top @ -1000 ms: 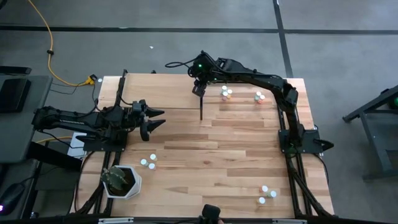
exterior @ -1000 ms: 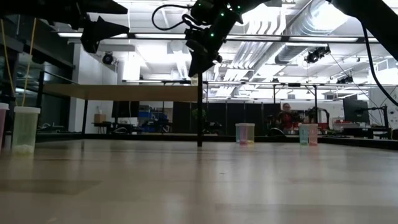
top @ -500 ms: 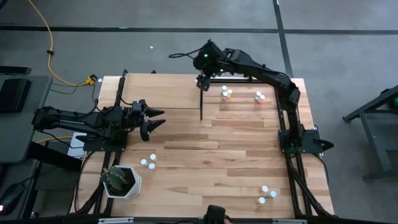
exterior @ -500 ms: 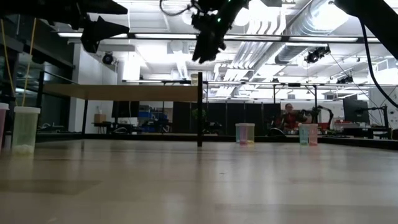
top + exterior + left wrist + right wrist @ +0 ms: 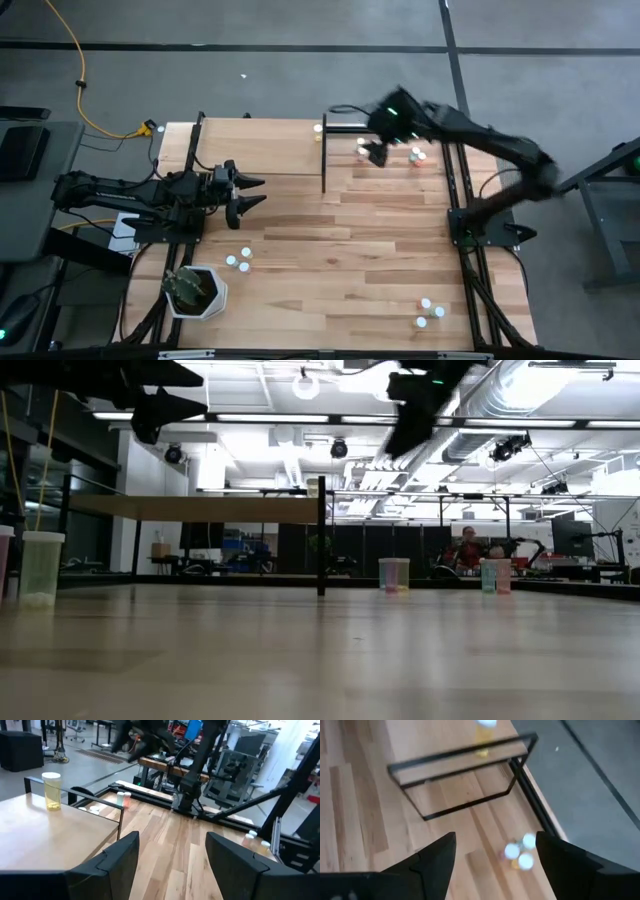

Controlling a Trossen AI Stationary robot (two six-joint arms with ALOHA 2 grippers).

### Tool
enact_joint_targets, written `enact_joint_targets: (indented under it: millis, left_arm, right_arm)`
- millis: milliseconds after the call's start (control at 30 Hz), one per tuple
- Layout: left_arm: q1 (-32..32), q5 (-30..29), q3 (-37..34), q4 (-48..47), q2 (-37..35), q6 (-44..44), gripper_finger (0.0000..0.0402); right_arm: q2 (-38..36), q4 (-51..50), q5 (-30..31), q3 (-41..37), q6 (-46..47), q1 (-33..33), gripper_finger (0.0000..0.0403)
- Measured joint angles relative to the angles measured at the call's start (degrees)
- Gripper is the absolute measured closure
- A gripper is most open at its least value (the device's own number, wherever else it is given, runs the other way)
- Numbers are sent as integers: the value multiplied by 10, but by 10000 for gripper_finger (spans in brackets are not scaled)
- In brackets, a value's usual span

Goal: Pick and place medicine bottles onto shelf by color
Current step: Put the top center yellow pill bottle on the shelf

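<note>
The striped wooden tabletop (image 5: 340, 250) carries the shelf (image 5: 255, 148) at its far left part, a plain light board on black posts. The right arm reaches over the far side of the tabletop, its gripper (image 5: 377, 151) hanging beside the shelf's right edge, above a cluster of bottles (image 5: 364, 149); its jaws stand apart and hold nothing. The left gripper (image 5: 246, 192) waits over the shelf's near edge, jaws apart. One yellow bottle (image 5: 52, 791) stands on the shelf's far right corner. Other bottles sit in small groups: far right (image 5: 416, 155), near the plant pot (image 5: 196, 290), and at the near right (image 5: 430, 311).
</note>
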Motion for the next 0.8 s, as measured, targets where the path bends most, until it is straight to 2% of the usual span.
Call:
enact_joint_targets:
  millis: [167,333,467,700,800]
  left_arm:
    - [0,0,0,8,0,40,181]
    - [0,0,0,8,0,71,181]
    - [0,0,0,8,0,80,181]
    - [0,0,0,8,0,73,181]
    - [0,-3,0,8,0,58,181]
  right_arm:
    - [-190,174,1,-235,75,15,137]
    - [-308,313,-3,-378,95,37,137]
    - [-345,360,-3,-421,84,40,137]
    - [-347,361,-3,-424,70,40,137]
    - [-342,360,17,-424,106,40,137]
